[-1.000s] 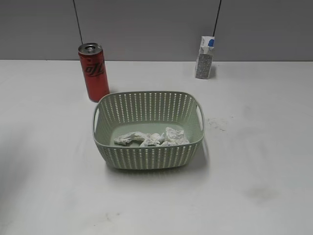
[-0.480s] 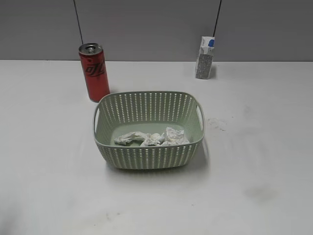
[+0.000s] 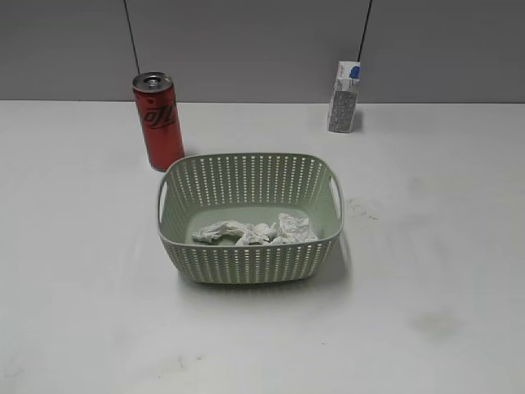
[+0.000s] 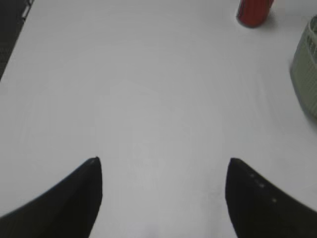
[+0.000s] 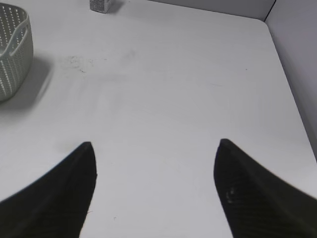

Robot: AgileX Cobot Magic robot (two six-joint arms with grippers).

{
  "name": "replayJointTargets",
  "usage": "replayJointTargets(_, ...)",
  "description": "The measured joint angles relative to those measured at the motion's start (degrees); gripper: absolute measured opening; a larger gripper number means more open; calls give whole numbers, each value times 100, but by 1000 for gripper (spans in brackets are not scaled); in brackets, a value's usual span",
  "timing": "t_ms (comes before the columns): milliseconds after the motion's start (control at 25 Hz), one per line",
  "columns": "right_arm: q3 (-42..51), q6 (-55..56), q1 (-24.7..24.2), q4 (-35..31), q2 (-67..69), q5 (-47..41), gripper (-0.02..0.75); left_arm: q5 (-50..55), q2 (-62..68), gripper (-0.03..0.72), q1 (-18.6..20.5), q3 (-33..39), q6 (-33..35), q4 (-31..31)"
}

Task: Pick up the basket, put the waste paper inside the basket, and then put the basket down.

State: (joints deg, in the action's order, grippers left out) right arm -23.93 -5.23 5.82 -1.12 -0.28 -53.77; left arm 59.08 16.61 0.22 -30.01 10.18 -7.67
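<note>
— On the white table [image 3: 426, 246], where do we find the basket [image 3: 250, 263]?

— We see it standing flat on the table, all by itself. Crumpled white paper [image 3: 256, 231] lies on its floor, toward the near wall. Nothing touches the basket from outside.

— And what stands around the basket?

— Behind its left rear corner we see a red can [image 3: 158, 120], upright, near the basket but not touching it. Farther behind the basket's right rear corner stands a small white-and-blue carton [image 3: 344, 107], well apart from it, close to the grey back wall.

— Where are our two claws against the basket?

— Neither shows in the outside view. From the left wrist we see the left claw [image 4: 163, 198] over bare table, with the basket's wall at the right edge of that view and the can at the top. Its two dark fingers [image 4: 74, 203] stand wide apart with nothing between them. From the right wrist we see the right claw [image 5: 156, 186], likewise spread wide and holding nothing, with the basket at the upper left corner of that view and the carton's base at the top edge.
</note>
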Motion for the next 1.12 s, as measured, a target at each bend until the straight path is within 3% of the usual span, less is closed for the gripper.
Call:
replayJointTargets(440,0,10,0,17,0,0,559,97,-1612,591,0,87,-408,279)
replayJointTargets(760,6,10,0,28,9,4,559,119,-1685,588,23,106,-477,325)
replayJointTargets(1120,-65,10,0,0,966,44,559,124,-1685,571,23,122,-489,325)
